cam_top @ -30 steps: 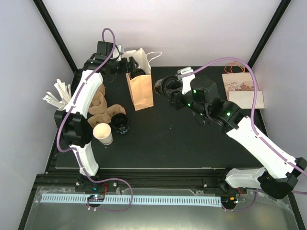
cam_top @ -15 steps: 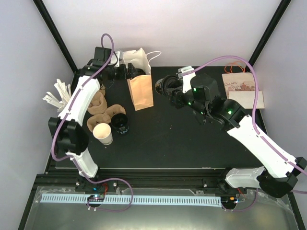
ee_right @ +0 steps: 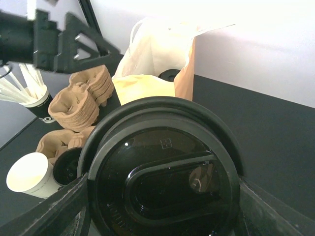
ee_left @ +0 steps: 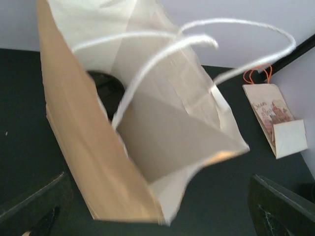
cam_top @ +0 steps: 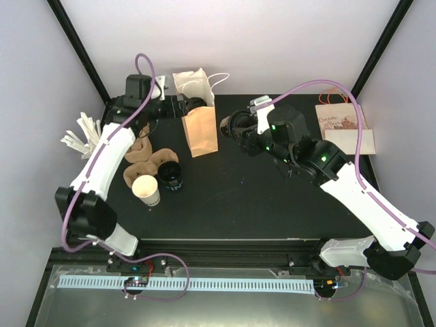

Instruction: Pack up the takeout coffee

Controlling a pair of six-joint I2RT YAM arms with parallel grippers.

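Gaping: one bag (ee_left: 162, 137), two white handles (ee_left: 197, 38).

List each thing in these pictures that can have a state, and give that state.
brown paper bag: upright, mouth open, something dark inside
left gripper: open, at the bag's mouth
right gripper: shut on the black lidded cup
black lidded cup: lid on, held
white paper cup: upright, no lid
printed bag: lying flat

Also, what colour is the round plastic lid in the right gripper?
Black and glossy; the right wrist view shows the lid best.
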